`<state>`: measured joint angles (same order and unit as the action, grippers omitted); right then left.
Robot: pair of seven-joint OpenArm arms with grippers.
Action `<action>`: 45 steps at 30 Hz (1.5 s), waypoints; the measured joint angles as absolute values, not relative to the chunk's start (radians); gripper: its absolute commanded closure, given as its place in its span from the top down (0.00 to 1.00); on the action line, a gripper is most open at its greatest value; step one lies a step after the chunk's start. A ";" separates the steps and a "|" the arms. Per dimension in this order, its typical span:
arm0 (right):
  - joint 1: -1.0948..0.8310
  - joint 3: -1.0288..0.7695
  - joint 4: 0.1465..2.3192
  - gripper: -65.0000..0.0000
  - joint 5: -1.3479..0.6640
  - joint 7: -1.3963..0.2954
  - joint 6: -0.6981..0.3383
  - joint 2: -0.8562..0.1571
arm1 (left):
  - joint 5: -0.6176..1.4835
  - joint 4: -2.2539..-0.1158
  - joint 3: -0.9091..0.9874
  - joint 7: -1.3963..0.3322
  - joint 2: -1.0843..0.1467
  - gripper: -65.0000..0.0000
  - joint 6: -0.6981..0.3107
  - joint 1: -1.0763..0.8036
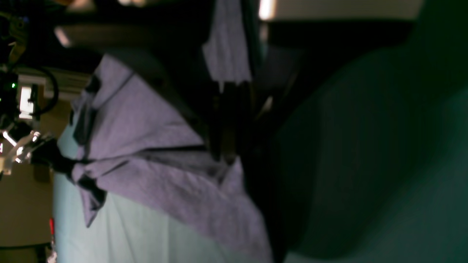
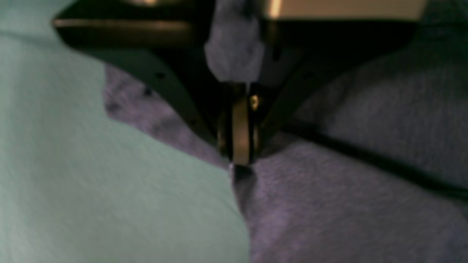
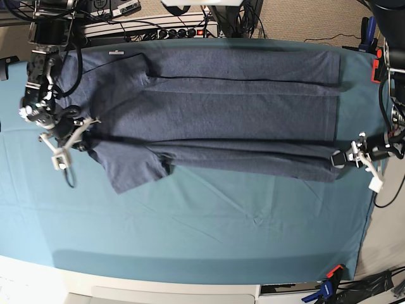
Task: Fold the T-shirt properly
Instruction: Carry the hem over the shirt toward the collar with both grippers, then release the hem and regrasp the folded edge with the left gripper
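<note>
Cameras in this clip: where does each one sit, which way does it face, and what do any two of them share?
Base: overhead, looking straight down on the T-shirt spread over the teal table cloth; both arms show, right gripper and left gripper each pinching a shirt edge.
Left wrist: on the left arm, looking along the shirt past its own shut gripper; the right arm shows far off.
Right wrist: above its own shut gripper at the shirt's edge.
Shared: all three show shirt and cloth.

Robotics lab — power strip (image 3: 166, 30), clamped cloth (image 3: 209, 234).
</note>
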<state>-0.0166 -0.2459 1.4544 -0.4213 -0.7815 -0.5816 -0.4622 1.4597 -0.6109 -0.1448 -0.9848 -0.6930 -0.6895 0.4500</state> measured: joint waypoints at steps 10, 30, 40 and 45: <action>-0.108 -0.458 1.474 0.00 -0.578 -0.859 -0.683 -0.460 | 1.460 -0.751 -0.145 -0.992 -0.696 0.00 -0.689 0.345; -0.208 -0.469 1.605 0.00 -0.578 -0.860 -0.689 -0.461 | 1.460 -0.886 0.088 -1.010 -0.838 0.00 -0.689 0.194; -0.208 -0.469 1.605 0.00 -0.577 -0.864 -0.689 -0.462 | 1.460 -0.952 0.093 -1.011 -0.815 0.01 -0.690 0.126; -0.208 -0.469 1.605 0.00 -0.578 -0.863 -0.689 -0.462 | 1.459 -0.986 0.093 -0.958 -0.818 0.37 -0.689 0.149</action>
